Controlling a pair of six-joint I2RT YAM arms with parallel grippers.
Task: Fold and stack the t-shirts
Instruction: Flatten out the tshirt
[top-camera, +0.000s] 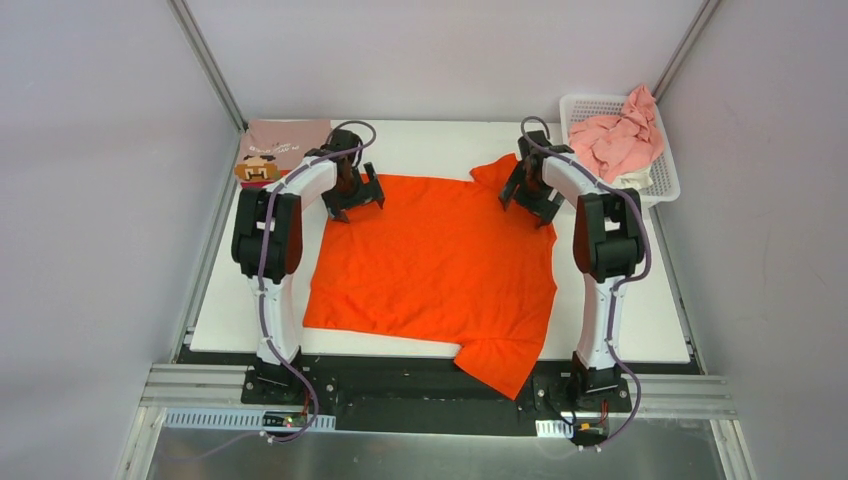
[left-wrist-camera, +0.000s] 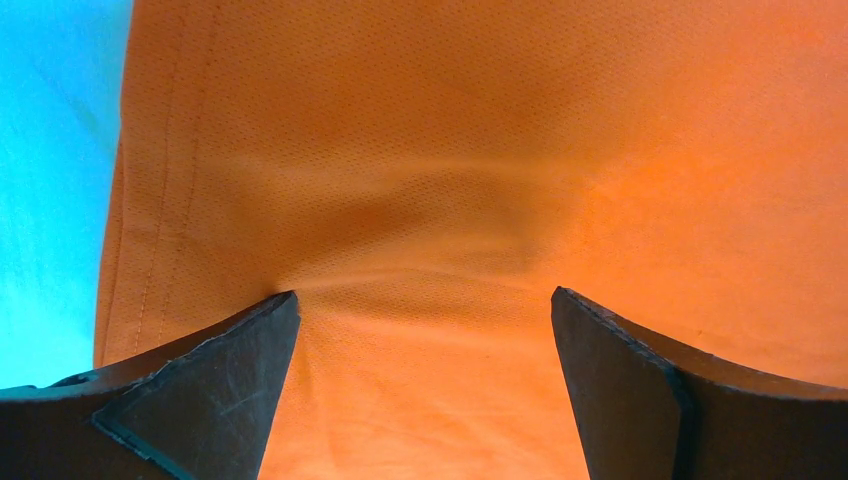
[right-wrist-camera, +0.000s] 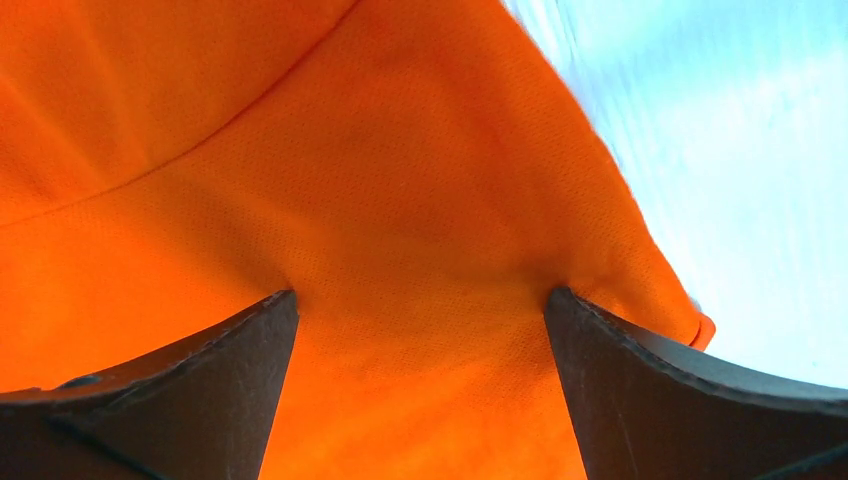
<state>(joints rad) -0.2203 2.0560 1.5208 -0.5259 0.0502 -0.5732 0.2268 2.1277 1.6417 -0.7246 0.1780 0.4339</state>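
A bright orange t-shirt (top-camera: 440, 265) lies spread flat over the white table, one sleeve hanging off the near edge. My left gripper (top-camera: 356, 203) presses down on its far left corner, open, fingertips (left-wrist-camera: 240, 350) on the cloth (left-wrist-camera: 450, 200) beside the hemmed edge. At the far right corner, by the sleeve, my right gripper (top-camera: 530, 200) is open too, its tips dimpling the fabric (right-wrist-camera: 400, 200). A folded dusty-pink shirt with a pixel cartoon face (top-camera: 275, 150) lies at the far left. Light pink shirts (top-camera: 625, 135) are heaped in the basket.
The white lattice basket (top-camera: 665, 185) stands at the far right corner of the table (top-camera: 640, 320). Grey walls with metal rails close in the left, right and back sides. A black base strip runs along the near edge.
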